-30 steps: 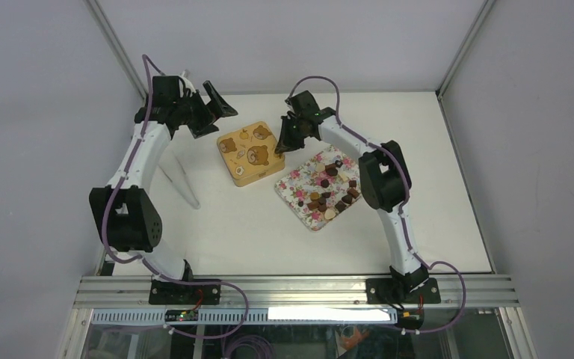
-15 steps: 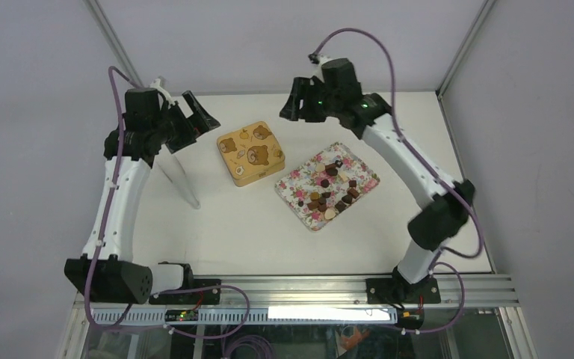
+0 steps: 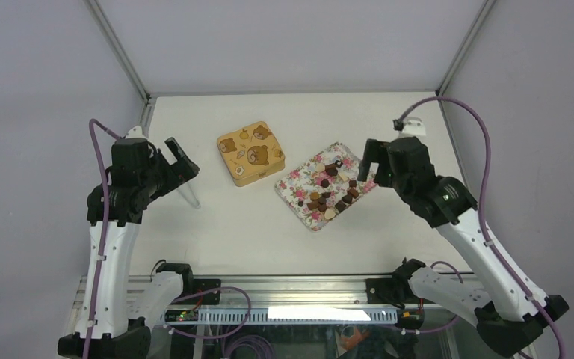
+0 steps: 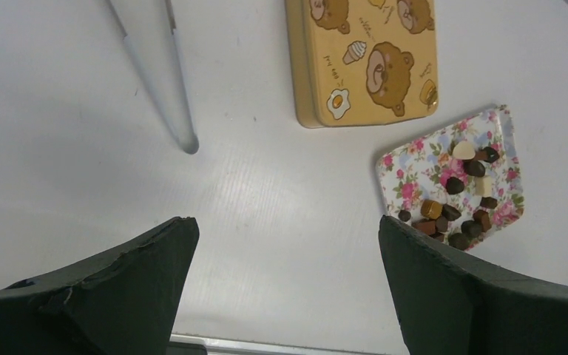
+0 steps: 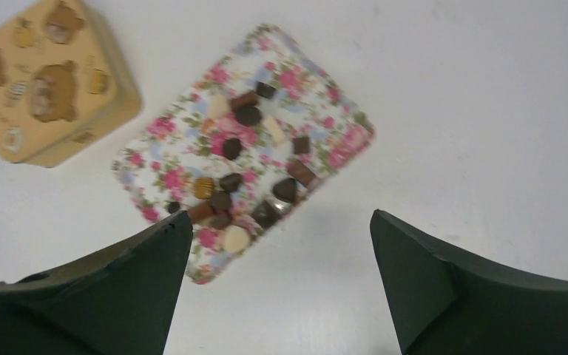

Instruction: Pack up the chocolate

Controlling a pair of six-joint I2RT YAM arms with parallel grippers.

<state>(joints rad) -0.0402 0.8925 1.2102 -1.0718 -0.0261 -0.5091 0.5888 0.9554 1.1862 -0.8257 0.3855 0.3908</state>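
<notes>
Smooth chocolate [image 5: 248, 115], smooth white table [image 4: 266, 192], faintly glossy printed tin [image 4: 366, 59]

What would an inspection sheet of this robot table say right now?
Surface: white tabletop.
Job's things: small brown and cream chocolate pieces lie loose on a pink-flowered rectangular tray; yellow bear-printed tin beside it, lid on.
Clutter: V-shaped grey tongs left of the tin.
Grippers: left gripper and right gripper open, empty.
Cables: purple cables loop along both arms.
Surroundings: grey walls, aluminium rail at near edge.
</notes>
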